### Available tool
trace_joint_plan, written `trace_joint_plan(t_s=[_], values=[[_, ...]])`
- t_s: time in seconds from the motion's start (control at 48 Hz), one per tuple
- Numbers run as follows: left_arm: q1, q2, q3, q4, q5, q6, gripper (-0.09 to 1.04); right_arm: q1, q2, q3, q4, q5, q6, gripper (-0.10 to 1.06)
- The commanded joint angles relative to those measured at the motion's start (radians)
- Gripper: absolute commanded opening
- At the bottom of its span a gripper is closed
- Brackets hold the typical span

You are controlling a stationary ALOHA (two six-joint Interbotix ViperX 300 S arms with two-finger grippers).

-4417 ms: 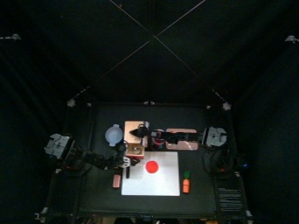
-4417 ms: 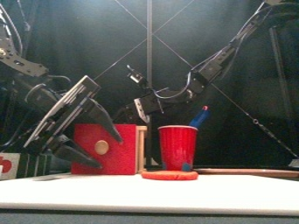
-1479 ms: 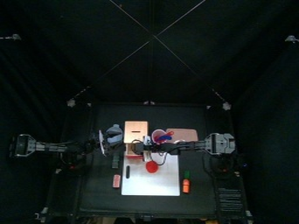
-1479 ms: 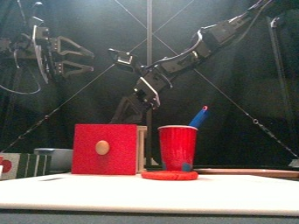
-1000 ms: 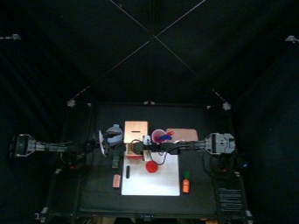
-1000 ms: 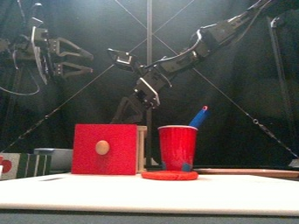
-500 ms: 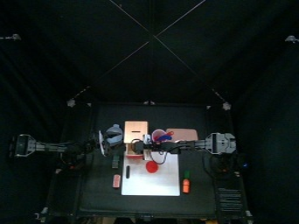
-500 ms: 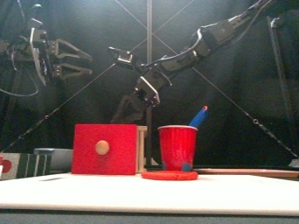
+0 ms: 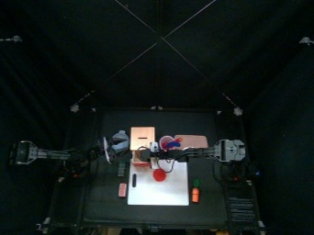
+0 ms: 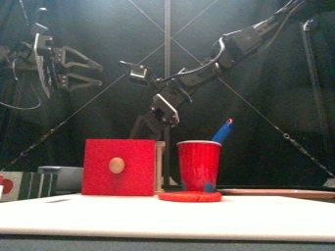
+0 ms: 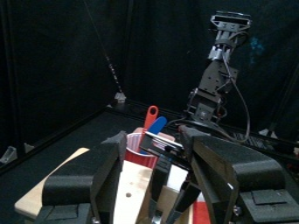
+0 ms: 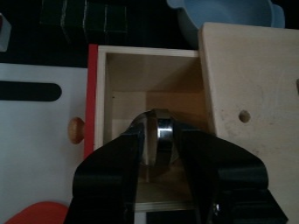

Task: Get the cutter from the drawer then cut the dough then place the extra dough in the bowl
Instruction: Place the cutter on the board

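In the right wrist view my right gripper [image 12: 158, 144] hangs over the open drawer [image 12: 146, 83] of the wooden box [image 12: 246, 70], its jaws closed against a round metal cutter [image 12: 163, 129] seen edge-on. The red drawer front [image 10: 118, 167] faces forward, and the right gripper [image 10: 164, 106] is low over the drawer. A flat red dough disc [image 10: 190, 196] lies on the white board [image 9: 172, 191] before the red cup [image 10: 199, 165]. The blue-grey bowl [image 9: 119, 139] sits left of the box. My left gripper [image 10: 66, 64] rests high at the left, open and empty.
The red cup holds a blue knife [image 10: 224, 129]. A dark sushi roll [image 12: 82, 13] lies beside the bowl. A small orange toy [image 9: 196, 194] lies at the board's right edge and a red one [image 9: 123, 189] at its left edge.
The right gripper has sunk slightly over the open drawer with the cutter between its jaws. The left arm has risen.
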Motion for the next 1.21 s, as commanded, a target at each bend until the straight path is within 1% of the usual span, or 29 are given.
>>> trace_joint_plan(t_s=[0.021,0.188,0.271,0.354,0.479,0.604,0.854,1.021,1.146,1.208], values=[[-0.002,0.002,-0.012,0.0,-0.008,0.002,0.87,-0.005,-0.023,-0.015,0.002,0.014,0.002,0.72],[-0.002,0.002,-0.009,-0.006,-0.008,0.002,0.87,0.015,-0.044,-0.021,-0.005,0.018,0.0,0.7],[-0.002,0.002,-0.009,-0.009,-0.008,0.002,0.87,0.018,-0.046,-0.021,-0.006,0.018,0.0,0.64],[-0.002,0.002,-0.009,-0.009,-0.008,0.002,0.87,0.018,-0.048,-0.025,-0.005,0.018,0.002,0.55],[0.0,0.002,-0.009,-0.009,-0.008,0.002,0.87,0.034,-0.072,-0.041,-0.006,0.02,-0.002,0.46],[0.005,0.002,-0.008,-0.009,-0.008,0.002,0.87,0.048,-0.112,-0.057,-0.021,0.021,-0.003,0.45],[0.005,0.002,-0.005,-0.015,-0.006,0.002,0.87,0.052,-0.239,-0.044,-0.048,0.063,-0.002,0.45],[0.003,0.002,-0.002,-0.023,-0.008,0.002,0.87,0.072,-0.388,0.043,-0.048,0.153,0.003,0.45],[-0.002,0.002,-0.011,-0.017,-0.006,0.006,0.87,0.095,-0.518,0.195,-0.025,0.245,0.011,0.45],[-0.002,0.002,-0.017,-0.017,-0.008,0.006,0.87,0.107,-0.577,0.299,-0.003,0.253,0.028,0.45]])
